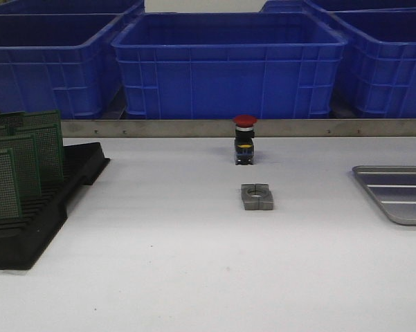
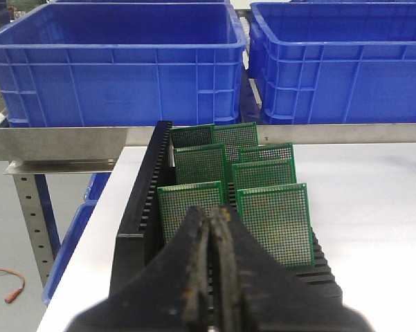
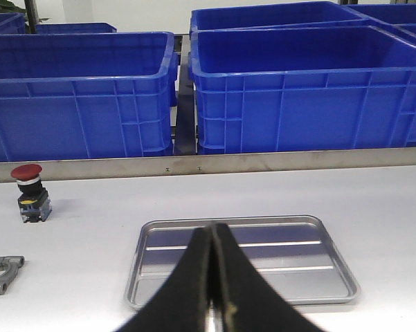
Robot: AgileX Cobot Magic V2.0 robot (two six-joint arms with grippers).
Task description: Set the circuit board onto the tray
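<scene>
Several green circuit boards (image 2: 277,221) stand upright in a black slotted rack (image 2: 135,214); in the front view the boards (image 1: 14,162) and the rack (image 1: 55,207) are at the far left. The silver-grey ribbed tray (image 3: 277,259) lies empty on the white table; in the front view it (image 1: 398,194) is at the right edge. My left gripper (image 2: 211,214) is shut and empty, just short of the nearest boards. My right gripper (image 3: 212,228) is shut and empty, in front of the tray. Neither gripper shows in the front view.
A red-capped push button (image 1: 244,138) stands at the table's middle back, with a grey metal clamp block (image 1: 257,196) in front of it. Big blue crates (image 1: 228,62) line a steel rail (image 1: 208,127) behind the table. The table's left edge drops off beside the rack (image 2: 76,277).
</scene>
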